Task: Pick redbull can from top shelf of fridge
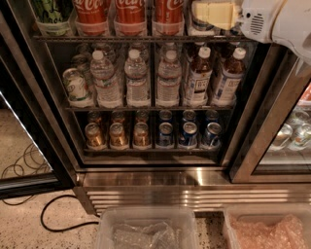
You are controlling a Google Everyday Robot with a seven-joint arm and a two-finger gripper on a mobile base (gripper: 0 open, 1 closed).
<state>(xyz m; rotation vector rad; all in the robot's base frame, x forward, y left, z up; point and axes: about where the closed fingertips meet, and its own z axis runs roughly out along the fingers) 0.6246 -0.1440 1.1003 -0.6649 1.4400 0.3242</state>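
Observation:
The fridge [194,194] stands open in front of me, with a black frame and a ribbed steel base. Its top shelf [136,38] runs along the top edge of the camera view. My gripper [214,14], cream-coloured on a white arm, reaches in from the upper right to the right end of that shelf, beside red Coca-Cola cans [130,12]. No redbull can shows clearly; the spot behind the gripper is hidden by it.
A green can [51,12] stands at the top shelf's left end. Below are a rack of water bottles [136,78] and a rack of short cans [165,133]. The glass door [272,136] hangs open on the left. A black cable [53,219] and two clear bins [146,228] lie on the floor.

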